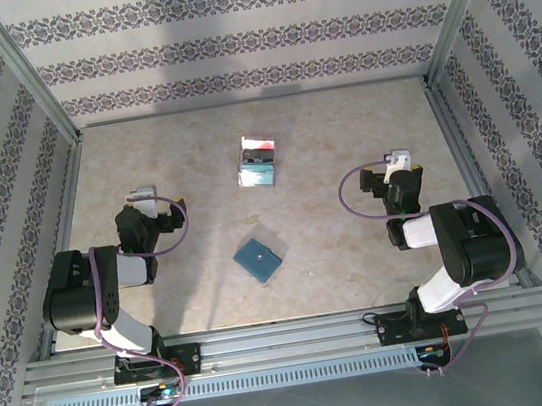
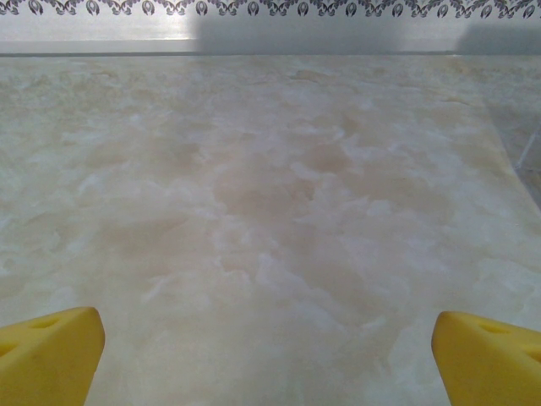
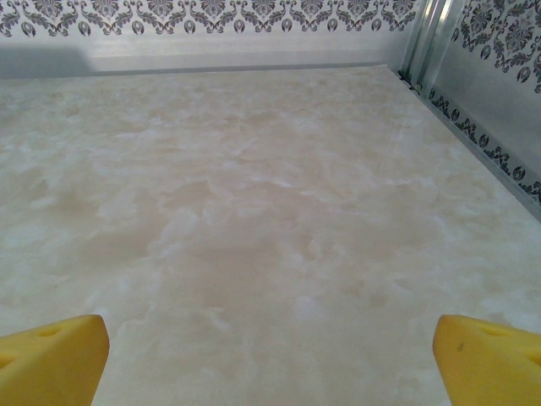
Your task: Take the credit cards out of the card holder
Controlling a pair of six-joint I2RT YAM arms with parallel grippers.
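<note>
A small pouch, a slate-blue square, lies flat on the table near the middle, turned like a diamond. Beyond it stands the clear card holder with the credit cards in it, red-and-white at the far end and teal-green at the near end. My left gripper rests left of both, apart from them; in the left wrist view it is open, its yellow fingertips wide over bare table. My right gripper rests to the right, and it is open too, with nothing between its yellow fingertips.
The marbled beige table is boxed in by patterned walls on aluminium posts. A metal rail runs along the near edge where both arm bases are bolted. Purple cables loop beside each wrist.
</note>
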